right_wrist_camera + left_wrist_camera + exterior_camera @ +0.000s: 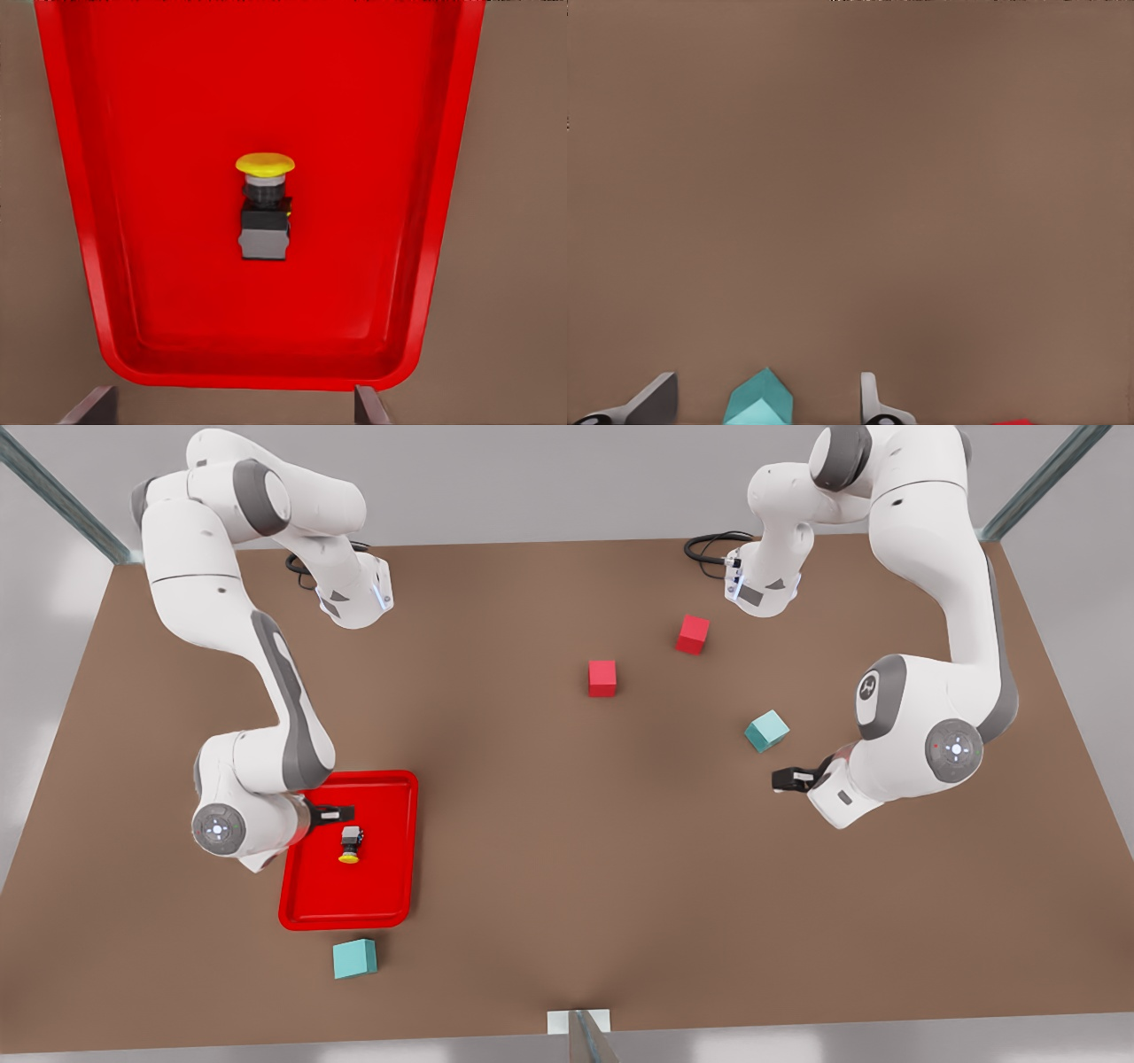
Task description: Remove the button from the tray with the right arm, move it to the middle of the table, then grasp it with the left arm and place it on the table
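The button [351, 843] lies on its side in the red tray [381, 872], yellow cap toward the table's front edge. In the right wrist view the button [265, 208] rests mid-tray [133, 177]. My right gripper [344, 813] hovers over the tray's far end at the front view's left, just beyond the button, with its fingers [372, 407] open and nothing between them [232, 412]. At the front view's right my left gripper [787, 779] waits open above the brown table [567, 824], near a teal cube [766, 730]. That cube [759, 403] shows between its spread fingers [873, 403].
Two red cubes [602, 677] [693, 635] sit toward the back middle. Another teal cube [354, 958] lies in front of the tray near the table's front edge. A small white post [580, 1027] stands at the front edge's middle.
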Robot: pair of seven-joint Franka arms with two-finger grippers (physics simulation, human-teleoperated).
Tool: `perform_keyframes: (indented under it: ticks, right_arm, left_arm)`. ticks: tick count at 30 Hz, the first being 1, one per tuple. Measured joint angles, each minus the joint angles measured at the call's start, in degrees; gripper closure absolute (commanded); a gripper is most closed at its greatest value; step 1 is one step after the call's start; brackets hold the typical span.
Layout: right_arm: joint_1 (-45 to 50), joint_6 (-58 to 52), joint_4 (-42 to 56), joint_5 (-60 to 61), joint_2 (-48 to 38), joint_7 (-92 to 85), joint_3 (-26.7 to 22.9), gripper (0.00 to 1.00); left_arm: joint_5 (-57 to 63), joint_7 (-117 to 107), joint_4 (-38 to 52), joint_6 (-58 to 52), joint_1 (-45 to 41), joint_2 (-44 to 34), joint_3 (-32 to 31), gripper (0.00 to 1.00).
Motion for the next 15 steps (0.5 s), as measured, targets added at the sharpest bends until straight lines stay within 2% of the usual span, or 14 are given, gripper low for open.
perform_keyframes:
  ticks: [3,11,13,15]
  right_arm:
    - [-2.3,5.5,-0.5,-0.2,1.3,0.3,2.7,0.0]
    - [-2.8,14.4,-0.9,-1.7,3.7,0.0,3.3,0.0]
    - [-3.1,15.4,-1.5,-2.2,3.9,-0.2,4.8,0.0]
    - [-5.8,16.0,-3.2,-4.0,4.2,-0.2,8.6,0.0]
  left_arm:
    - [0.0,-0.8,0.3,0.1,0.0,-0.2,0.0,0.0]
    - [0.1,-2.5,0.4,0.2,-1.4,-0.1,-0.4,0.0]
    - [0.1,-2.8,0.4,0.2,-1.0,-0.2,-0.4,0.0]
    - [0.2,-3.0,0.4,0.2,-1.0,-0.3,-0.2,0.0]
